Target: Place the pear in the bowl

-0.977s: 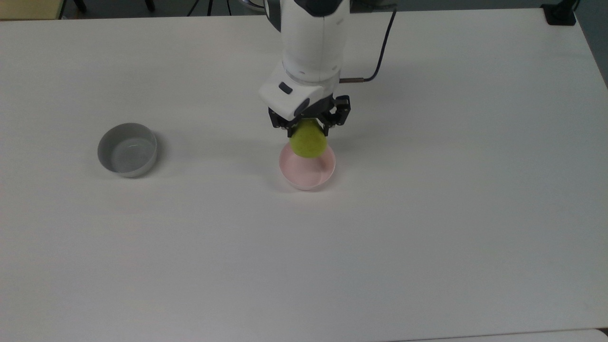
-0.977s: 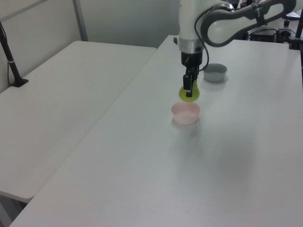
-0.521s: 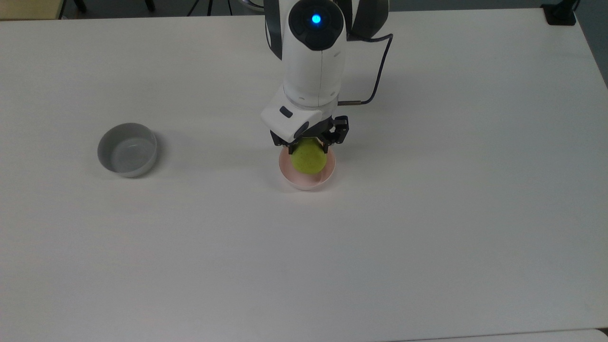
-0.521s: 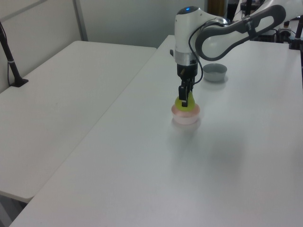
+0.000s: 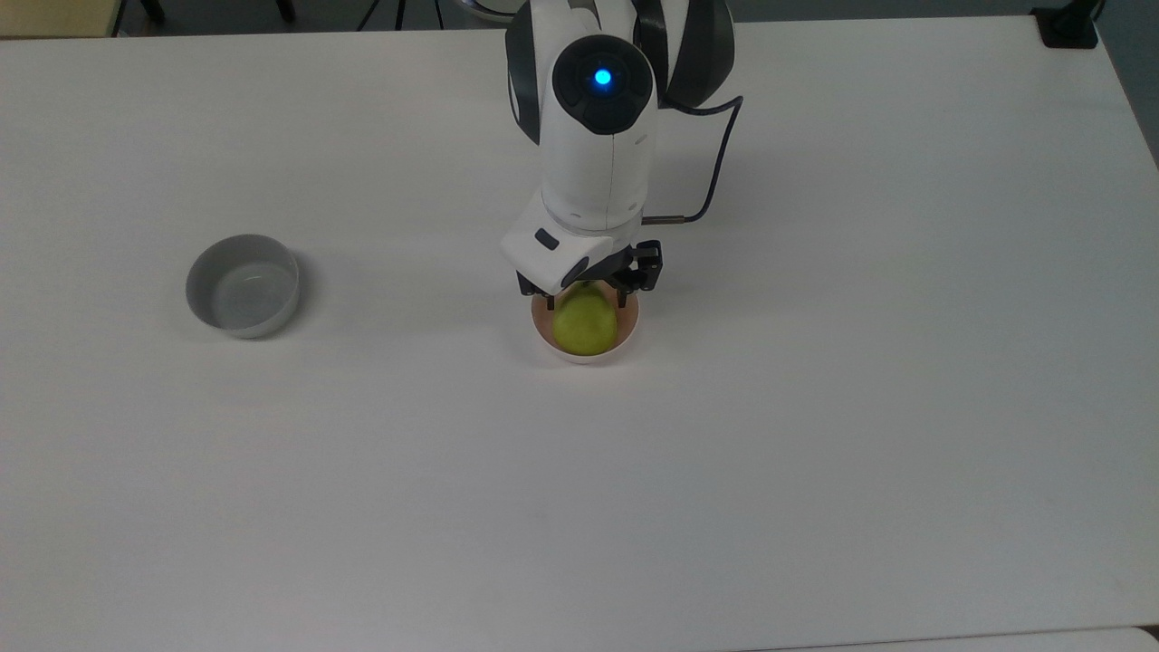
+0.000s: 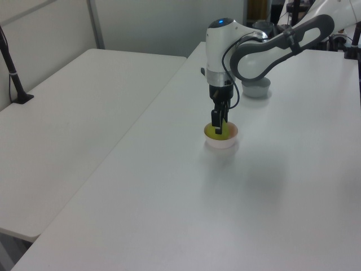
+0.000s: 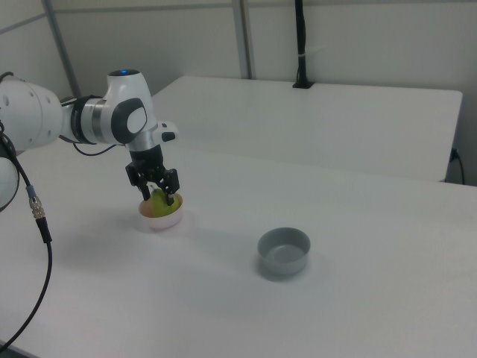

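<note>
Leftmost in the top view, the grey bowl (image 5: 243,285) stands well apart on the white table (image 5: 815,453). Then at the middle, my gripper (image 5: 589,288) hangs over the pale pink bowl (image 5: 627,340); the pear (image 5: 585,323) sits down inside it, my fingers opening around its upper part.

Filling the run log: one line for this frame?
phase: placing | pear: down inside pink bowl | gripper: around pear's top, opening | grey bowl: apart, empty
</note>
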`<act>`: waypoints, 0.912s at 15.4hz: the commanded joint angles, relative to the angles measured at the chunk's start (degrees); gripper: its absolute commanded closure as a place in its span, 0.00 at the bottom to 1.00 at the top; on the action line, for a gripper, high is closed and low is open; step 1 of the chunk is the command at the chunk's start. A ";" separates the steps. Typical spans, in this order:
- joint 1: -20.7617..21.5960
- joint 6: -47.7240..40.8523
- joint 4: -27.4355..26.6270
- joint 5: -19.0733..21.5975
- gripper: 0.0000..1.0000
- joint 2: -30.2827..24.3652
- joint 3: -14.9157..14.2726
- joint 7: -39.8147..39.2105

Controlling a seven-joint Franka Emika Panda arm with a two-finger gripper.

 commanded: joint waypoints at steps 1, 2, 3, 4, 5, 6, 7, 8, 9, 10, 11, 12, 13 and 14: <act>0.82 1.41 -0.45 -1.07 0.00 -0.40 -0.76 1.09; 0.82 1.32 -0.45 -1.07 0.00 -0.57 -0.85 1.09; 0.56 0.89 -0.36 -1.07 0.00 -1.18 -0.85 1.09; 0.39 0.71 -0.36 -0.98 0.00 -2.23 -0.85 1.09; -0.14 0.18 -0.36 -0.89 0.00 -4.07 -0.85 1.00; -0.84 -1.82 -0.10 -0.89 0.00 -5.31 -0.94 0.92; -1.37 -4.37 0.16 -0.89 0.00 -6.71 -1.02 0.57; -2.33 -7.18 0.17 -0.89 0.00 -9.42 -1.20 0.48; -3.12 -9.47 0.17 -0.72 0.00 -12.15 -1.46 0.30; -3.74 -11.23 0.17 -0.72 0.00 -13.83 -1.99 -0.40; -4.01 -14.03 0.17 -0.19 0.00 -16.46 -3.73 -3.62; -3.92 -15.97 0.08 -0.01 0.00 -18.22 -5.32 -5.83; -3.75 -17.82 0.17 0.16 0.00 -19.72 -6.90 -7.07; -3.57 -19.40 0.17 0.34 0.00 -21.21 -8.22 -7.61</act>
